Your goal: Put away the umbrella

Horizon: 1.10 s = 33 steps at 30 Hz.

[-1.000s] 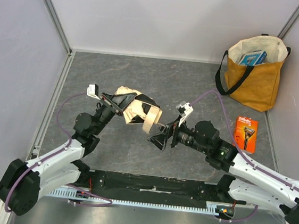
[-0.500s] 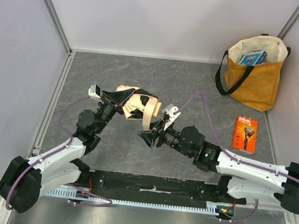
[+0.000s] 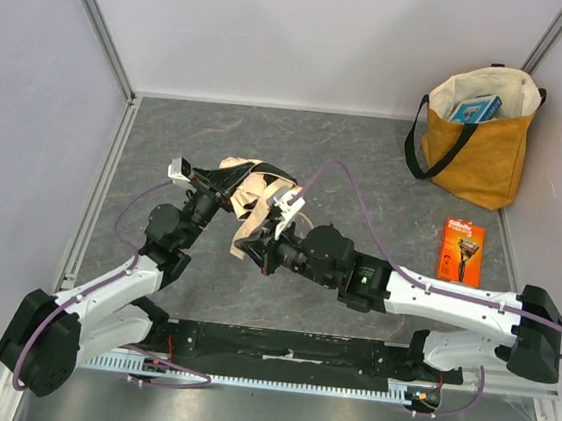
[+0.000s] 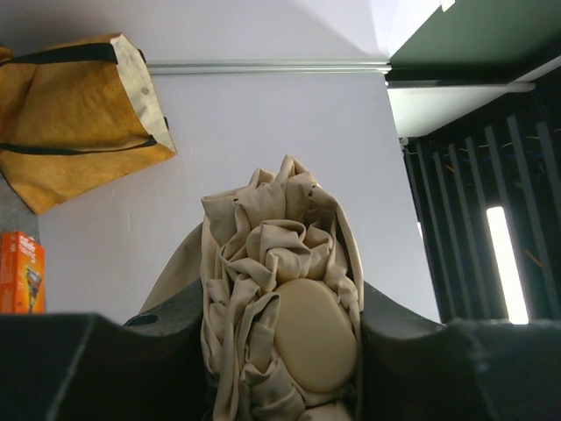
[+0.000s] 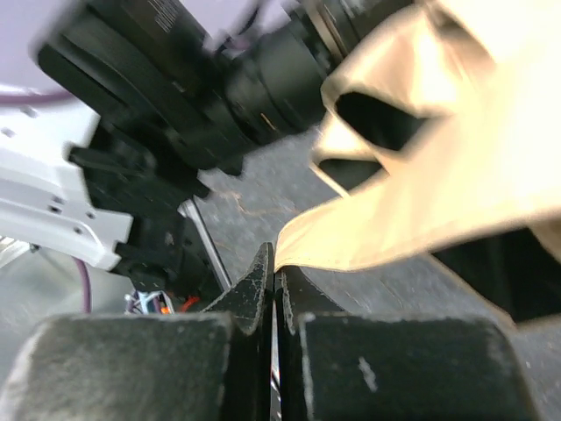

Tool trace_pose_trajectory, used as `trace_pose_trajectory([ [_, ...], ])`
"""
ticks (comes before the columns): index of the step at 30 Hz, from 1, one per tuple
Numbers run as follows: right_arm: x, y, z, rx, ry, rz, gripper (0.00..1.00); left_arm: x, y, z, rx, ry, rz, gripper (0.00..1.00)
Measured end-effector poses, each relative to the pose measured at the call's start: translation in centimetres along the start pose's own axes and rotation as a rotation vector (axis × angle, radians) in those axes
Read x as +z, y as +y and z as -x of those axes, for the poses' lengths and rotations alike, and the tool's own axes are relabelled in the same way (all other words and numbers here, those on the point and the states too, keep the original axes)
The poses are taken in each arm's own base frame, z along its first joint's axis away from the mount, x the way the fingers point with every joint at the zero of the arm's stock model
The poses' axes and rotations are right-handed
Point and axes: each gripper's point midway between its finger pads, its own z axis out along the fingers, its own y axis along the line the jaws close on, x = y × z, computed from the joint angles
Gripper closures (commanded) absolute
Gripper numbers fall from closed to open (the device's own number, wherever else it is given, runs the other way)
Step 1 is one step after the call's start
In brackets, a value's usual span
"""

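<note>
The umbrella (image 3: 250, 199) is a crumpled bundle of pale beige fabric held above the table's middle. My left gripper (image 3: 225, 193) is shut on it; in the left wrist view the folded fabric and a smooth cream oval (image 4: 314, 333) fill the gap between the dark fingers (image 4: 166, 329). My right gripper (image 3: 266, 257) sits just below and right of the bundle. In the right wrist view its jaws (image 5: 277, 267) are pressed together, pinching the edge of a flat beige strap (image 5: 421, 219) of the umbrella. The handle and shaft are hidden.
A mustard-yellow tote bag (image 3: 474, 140) with black straps stands open at the back right, a blue box (image 3: 476, 108) inside it. An orange razor pack (image 3: 462, 252) lies flat in front of the bag. Walls close the table's left, back and right sides.
My right arm has swung left to the umbrella and its jaws have gone from wide open to shut on the strap's edge. The left gripper has kept its hold, barely shifting.
</note>
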Motion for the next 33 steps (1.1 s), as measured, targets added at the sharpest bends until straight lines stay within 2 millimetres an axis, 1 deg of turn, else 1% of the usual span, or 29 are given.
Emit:
trace_pose_trajectory([
  [2,0.5,1.3,1.5,-0.015,0.003,0.014,1.0,0.2,0.0,0.0,-0.029,0.001,-0.007,0.98],
  [4,1.5,3.0,3.1,-0.047,0.002,0.039,1.0,0.4,0.5,0.1,-0.067,0.001,-0.006,0.98],
  [5,1.8,3.7,3.5,-0.062,0.003,0.052,1.0,0.4,0.9,0.2,-0.081,0.0,0.002,0.98],
  [7,2.2,5.1,3.5,-0.102,0.027,0.077,1.0,0.5,1.5,0.3,-0.105,0.0,0.01,0.98],
  [10,2.1,5.8,3.3,-0.137,0.063,0.093,1.0,0.3,1.5,0.1,-0.129,0.011,-0.008,0.98],
  [11,2.0,6.0,3.5,-0.139,0.067,0.101,1.0,0.3,1.3,0.1,-0.134,0.014,-0.019,0.98],
  [14,1.7,6.8,5.0,-0.134,0.054,0.12,1.0,0.1,0.6,0.0,-0.151,0.022,-0.059,0.98],
  [17,1.4,7.7,7.2,-0.13,0.014,0.143,1.0,0.0,0.3,-0.1,-0.178,0.035,-0.078,0.98],
  [19,1.2,7.9,7.7,-0.145,0.002,0.154,1.0,0.0,0.3,-0.3,-0.205,0.049,-0.079,0.98],
  [20,1.3,7.9,7.5,-0.154,0.005,0.159,1.0,0.0,0.3,-0.3,-0.215,0.054,-0.079,0.98],
  [21,1.3,7.8,7.1,-0.171,-0.001,0.168,1.0,0.0,0.3,-0.5,-0.226,0.067,-0.076,0.98],
  [22,1.4,7.5,6.1,-0.188,0.005,0.17,1.0,0.1,0.5,-0.7,-0.232,0.08,-0.068,0.98],
  [23,1.4,6.9,4.8,-0.205,0.02,0.163,1.0,0.1,0.6,-1.0,-0.238,0.098,-0.059,0.98],
  [25,1.5,5.1,1.2,-0.24,0.068,0.119,1.0,0.5,0.7,-1.7,-0.244,0.136,-0.045,0.98],
  [27,1.5,2.3,-2.4,-0.273,0.105,0.032,1.0,0.8,0.2,-2.3,-0.244,0.17,-0.047,0.98],
  [29,1.3,-0.9,-4.9,-0.289,0.102,-0.085,1.0,0.8,-0.3,-2.8,-0.242,0.195,-0.056,0.98],
  [31,0.7,-3.6,-6.0,-0.282,0.052,-0.186,1.0,0.6,-0.4,-3.0,-0.242,0.201,-0.05,0.98],
  [33,0.2,-4.6,-6.1,-0.263,-0.012,-0.232,1.0,0.7,-0.2,-2.6,-0.24,0.179,-0.041,0.98],
])
